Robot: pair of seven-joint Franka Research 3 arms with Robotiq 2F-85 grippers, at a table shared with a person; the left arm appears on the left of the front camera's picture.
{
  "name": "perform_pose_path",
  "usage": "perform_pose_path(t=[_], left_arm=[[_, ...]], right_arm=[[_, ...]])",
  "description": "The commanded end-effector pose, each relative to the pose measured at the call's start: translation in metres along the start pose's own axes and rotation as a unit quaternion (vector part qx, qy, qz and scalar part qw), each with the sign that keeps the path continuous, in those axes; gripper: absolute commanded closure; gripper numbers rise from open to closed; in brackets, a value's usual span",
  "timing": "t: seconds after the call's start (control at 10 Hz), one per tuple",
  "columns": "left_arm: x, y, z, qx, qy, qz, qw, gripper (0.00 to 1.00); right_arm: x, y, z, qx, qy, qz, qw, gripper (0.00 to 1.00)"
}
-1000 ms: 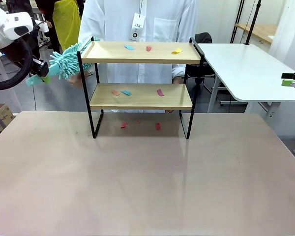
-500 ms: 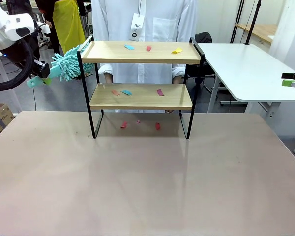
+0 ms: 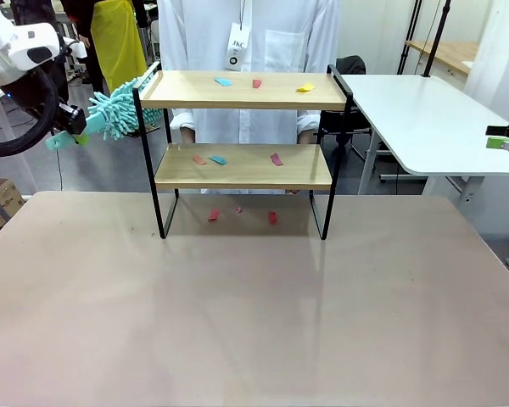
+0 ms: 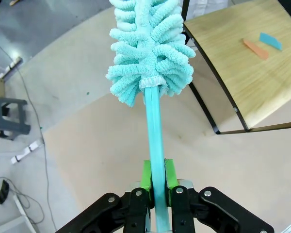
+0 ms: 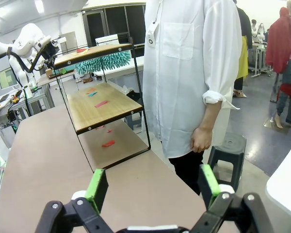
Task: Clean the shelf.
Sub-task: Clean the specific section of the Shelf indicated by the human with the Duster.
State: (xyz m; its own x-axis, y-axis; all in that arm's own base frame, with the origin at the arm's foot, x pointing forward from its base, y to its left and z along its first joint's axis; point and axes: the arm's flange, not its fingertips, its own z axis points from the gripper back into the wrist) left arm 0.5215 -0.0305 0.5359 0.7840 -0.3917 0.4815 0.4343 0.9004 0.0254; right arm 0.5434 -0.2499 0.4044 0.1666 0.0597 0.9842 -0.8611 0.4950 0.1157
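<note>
The left gripper is squeezed tight on the thin handle of a fluffy teal duster. The duster's fluffy head is up by the left end of the shelf, close to the top board. I cannot tell if it touches. The shelf stands at the far side of the table. Little scraps in blue, red and yellow lie on both boards and on the table under them. A person in a white shirt stands just behind the shelf. The right gripper is off to the right, its fingers wide apart, holding nothing.
</note>
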Motion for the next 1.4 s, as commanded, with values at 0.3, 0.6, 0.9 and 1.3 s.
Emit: perform_pose_path(t=[0.3, 0.6, 0.9, 1.3], left_arm=[[-0.017, 0.008, 0.063, 0.049, 0.146, -0.067, 0.986, 0.87], [-0.039, 0.002, 0.113, 0.093, 0.247, -0.146, 0.953, 0.87], [-0.057, -0.009, 0.153, 0.085, 0.328, -0.241, 0.910, 0.87], [-0.084, -0.041, 0.167, 0.013, 0.415, -0.414, 0.810, 0.87]], right_arm=[[0.003, 0.001, -0.001, 0.001, -0.001, 0.002, 1.000, 0.00], [0.003, 0.001, -0.001, 0.001, -0.001, 0.002, 1.000, 0.00], [0.003, 0.001, -0.001, 0.001, -0.001, 0.002, 1.000, 0.00], [0.003, 0.001, -0.001, 0.001, -0.001, 0.002, 1.000, 0.00]])
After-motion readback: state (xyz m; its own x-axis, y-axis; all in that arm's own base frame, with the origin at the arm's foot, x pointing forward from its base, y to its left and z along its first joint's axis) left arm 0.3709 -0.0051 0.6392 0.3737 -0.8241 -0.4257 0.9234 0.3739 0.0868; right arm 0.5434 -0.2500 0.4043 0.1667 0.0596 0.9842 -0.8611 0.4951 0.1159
